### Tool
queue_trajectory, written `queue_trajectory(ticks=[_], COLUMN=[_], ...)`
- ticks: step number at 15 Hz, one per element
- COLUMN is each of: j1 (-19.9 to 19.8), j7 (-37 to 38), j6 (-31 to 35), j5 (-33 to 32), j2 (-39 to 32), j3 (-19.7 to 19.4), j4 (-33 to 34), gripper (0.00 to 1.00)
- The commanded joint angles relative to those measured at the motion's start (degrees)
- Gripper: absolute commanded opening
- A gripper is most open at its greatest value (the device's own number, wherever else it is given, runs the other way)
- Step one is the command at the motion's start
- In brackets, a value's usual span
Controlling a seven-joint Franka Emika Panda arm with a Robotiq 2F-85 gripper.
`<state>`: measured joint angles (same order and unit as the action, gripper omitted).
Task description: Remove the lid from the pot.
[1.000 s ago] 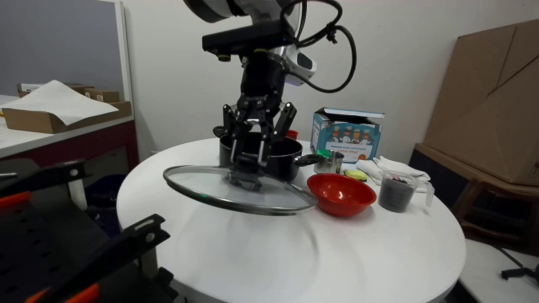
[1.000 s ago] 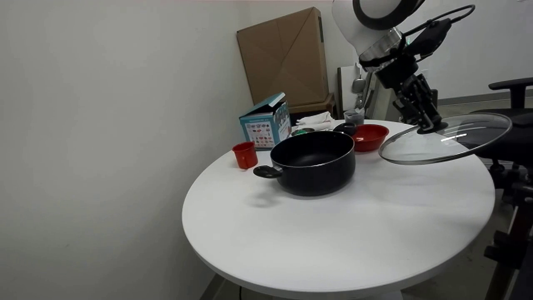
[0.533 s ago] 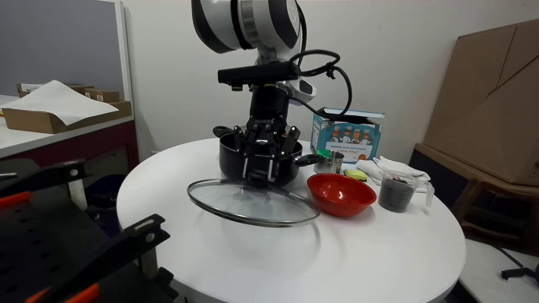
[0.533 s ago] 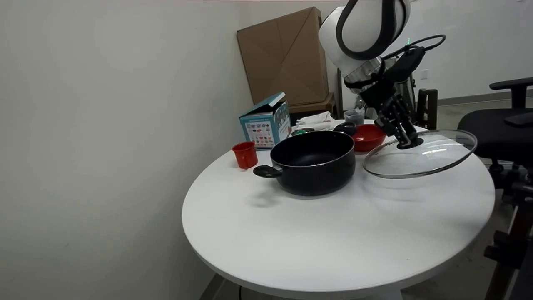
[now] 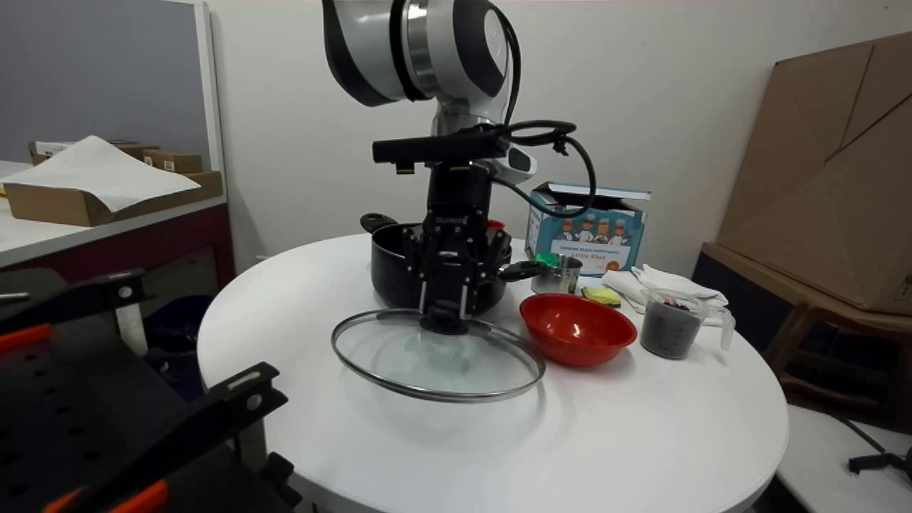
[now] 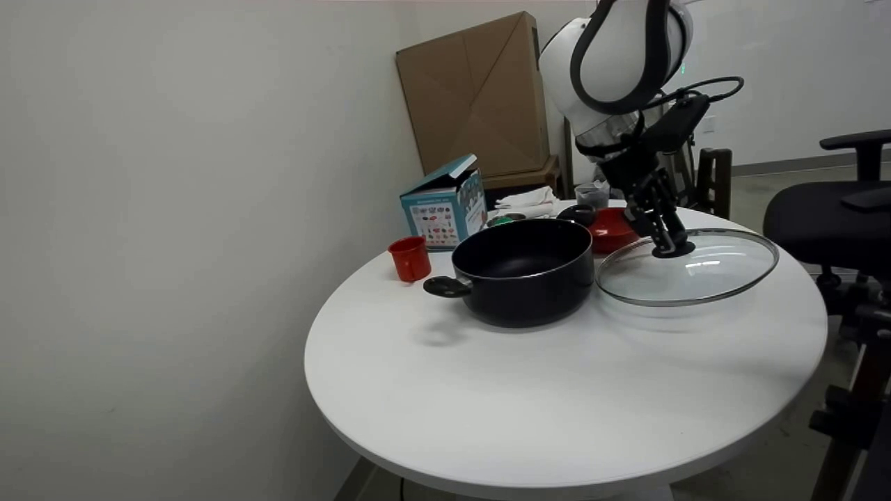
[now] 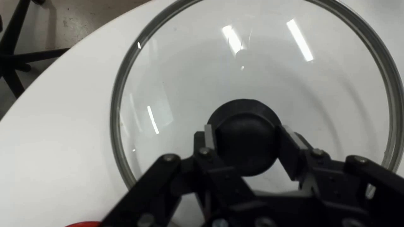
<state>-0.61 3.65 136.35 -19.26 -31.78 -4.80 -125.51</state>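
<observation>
lid (image 5: 443, 362): glossy glass, metal-rimmed | pot (image 6: 525, 289): smooth, low-sheen | bowl (image 5: 578, 331): glossy | big carton (image 5: 816, 192): matt cardboard

In an exterior view, with the lid (image 5: 438, 360) over the table (image 5: 541, 456) as your dial's centre, you have the pot (image 5: 392, 276) at twelve o'clock, the box (image 5: 588, 239) between one and two, the bowl (image 5: 578, 348) just short of three, the measuring cup (image 5: 668, 331) beyond it. From the pot, in an exterior view, your mug (image 6: 411, 261) stands between nine and ten.
</observation>
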Motion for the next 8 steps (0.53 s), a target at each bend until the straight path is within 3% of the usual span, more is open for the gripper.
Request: queue_trajectory(ticks=[1, 8], j1=[0.5, 1.3], j7=[-1.0, 0.5], j6=[2.3, 9.8], j5=[-1.5, -5.3], j2=[2.3, -0.3], j3=[-1.9, -5.6], j4=[-4.7, -8.4], gripper=[0.25, 0.25])
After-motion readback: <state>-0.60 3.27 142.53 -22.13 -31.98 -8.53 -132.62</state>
